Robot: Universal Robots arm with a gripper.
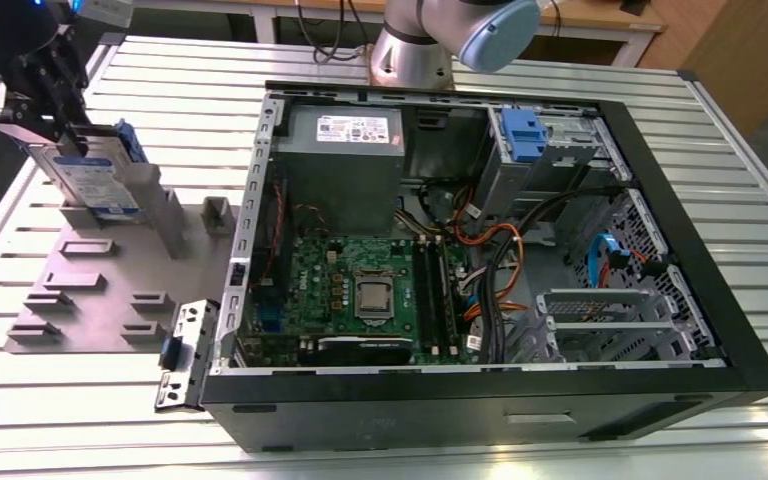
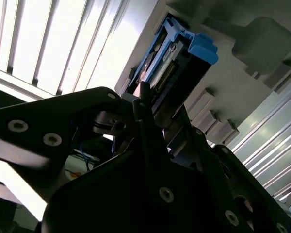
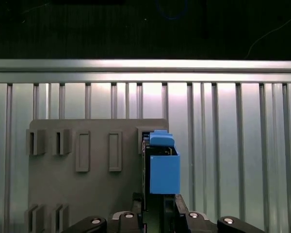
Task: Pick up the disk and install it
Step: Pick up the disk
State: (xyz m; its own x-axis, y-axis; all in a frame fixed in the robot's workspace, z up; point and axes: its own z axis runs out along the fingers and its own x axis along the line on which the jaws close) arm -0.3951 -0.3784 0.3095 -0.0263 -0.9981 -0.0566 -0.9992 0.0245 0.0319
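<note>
in the exterior view my arm [image 1: 418, 50] is cut off by the top edge, and my gripper [image 1: 51, 135] covers the upper end of the disk [image 1: 97, 185]; the print on its label is too small to read. in the second wrist view the gripper's dark body hides the disk's near end. in the first wrist view the disk stands edge-on, its label face out of sight, and the bottom edge cuts off the gripper.
</note>
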